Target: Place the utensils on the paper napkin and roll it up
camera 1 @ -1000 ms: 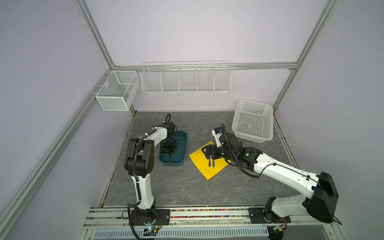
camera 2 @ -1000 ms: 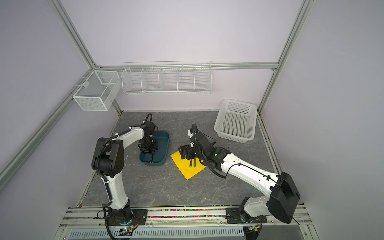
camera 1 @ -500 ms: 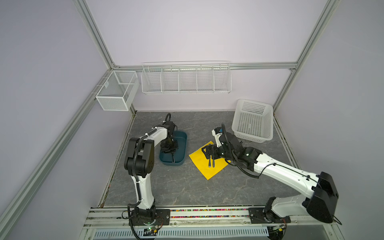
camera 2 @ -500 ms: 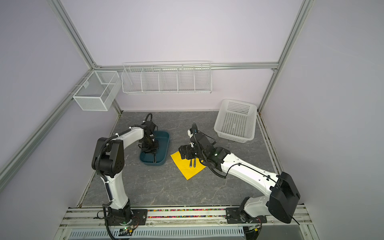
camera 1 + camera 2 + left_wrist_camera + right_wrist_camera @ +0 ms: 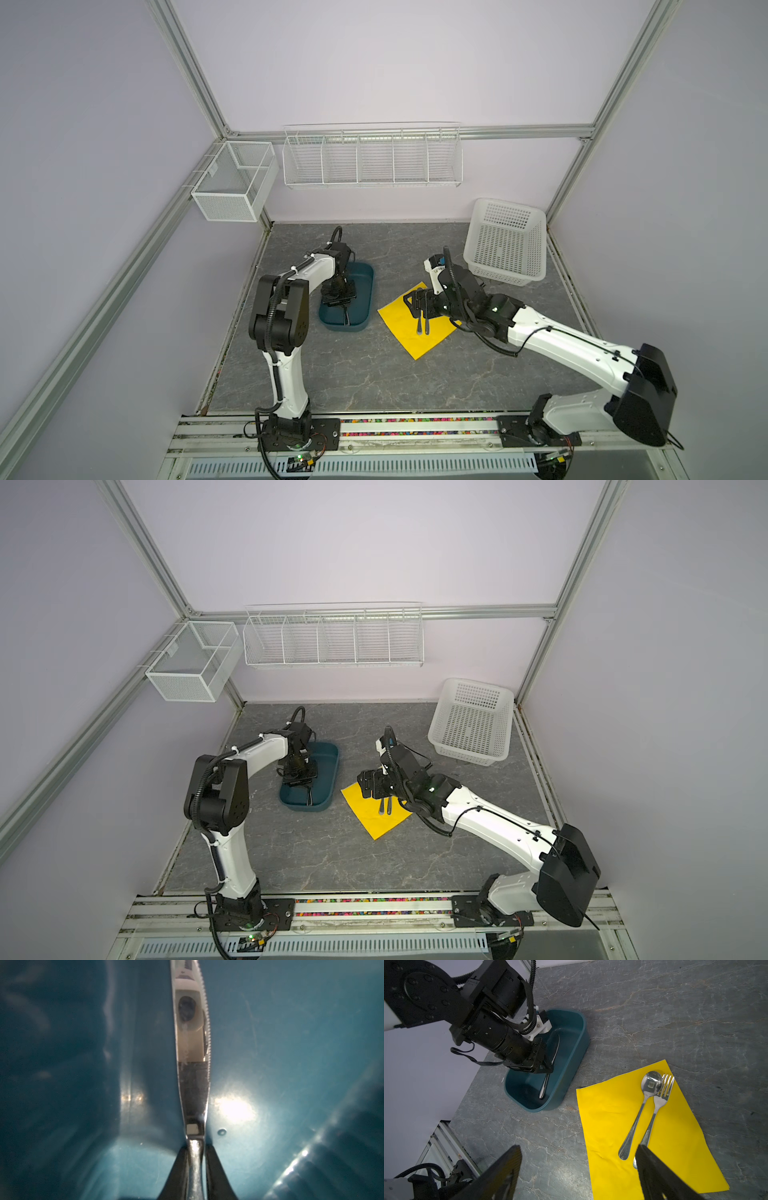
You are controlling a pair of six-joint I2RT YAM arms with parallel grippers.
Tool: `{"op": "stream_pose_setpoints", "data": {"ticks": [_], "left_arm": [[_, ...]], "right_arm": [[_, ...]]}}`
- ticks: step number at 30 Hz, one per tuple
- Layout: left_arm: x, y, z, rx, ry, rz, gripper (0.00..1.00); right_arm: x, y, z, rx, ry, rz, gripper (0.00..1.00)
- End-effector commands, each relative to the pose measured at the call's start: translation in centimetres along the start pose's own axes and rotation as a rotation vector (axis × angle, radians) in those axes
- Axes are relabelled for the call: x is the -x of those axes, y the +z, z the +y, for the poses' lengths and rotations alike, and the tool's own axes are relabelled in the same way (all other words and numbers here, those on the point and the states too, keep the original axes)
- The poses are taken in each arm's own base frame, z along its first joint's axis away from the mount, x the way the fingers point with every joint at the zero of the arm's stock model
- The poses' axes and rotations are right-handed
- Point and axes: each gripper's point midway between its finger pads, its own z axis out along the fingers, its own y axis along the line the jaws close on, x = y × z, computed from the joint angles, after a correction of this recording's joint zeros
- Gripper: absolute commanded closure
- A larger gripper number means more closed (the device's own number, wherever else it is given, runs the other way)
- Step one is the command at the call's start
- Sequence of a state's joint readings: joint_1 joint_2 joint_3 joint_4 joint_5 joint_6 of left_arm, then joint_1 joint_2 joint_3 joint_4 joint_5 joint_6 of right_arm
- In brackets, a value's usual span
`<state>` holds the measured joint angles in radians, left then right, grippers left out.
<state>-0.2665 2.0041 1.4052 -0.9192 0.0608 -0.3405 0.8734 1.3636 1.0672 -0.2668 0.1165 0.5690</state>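
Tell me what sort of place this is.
Probably a robot test cell, not a home: plain walls in an aluminium frame, left arm and right arm bolted to a rail, wire rack on the wall.

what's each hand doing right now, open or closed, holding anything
left hand: closed on the knife, down in the teal tub.
right hand: open, holding nothing, above the napkin.
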Motion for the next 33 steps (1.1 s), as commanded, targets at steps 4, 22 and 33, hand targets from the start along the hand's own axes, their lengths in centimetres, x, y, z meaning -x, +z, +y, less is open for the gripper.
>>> {"op": "stream_pose_setpoints", "data": {"ticks": [4, 22, 33], "left_arm": [[-2.3, 3.4, 0.2, 0.075, 0.018, 0.107, 0.88], [-0.1, -4.5, -1.4, 0.015, 0.038, -0.068, 0.92], [0.2, -6.2, -2.1, -0.018, 0.043, -0.087, 0.91]], "right_arm": [[-0.7, 0.1, -0.6, -0.030, 0.011, 0.015, 0.11], [-0.3, -0.8, -1.8, -0.084, 0.037, -0.028, 0.11], [-0.1, -0.8, -1.8, -0.086, 0.043, -0.035, 0.11]]}}
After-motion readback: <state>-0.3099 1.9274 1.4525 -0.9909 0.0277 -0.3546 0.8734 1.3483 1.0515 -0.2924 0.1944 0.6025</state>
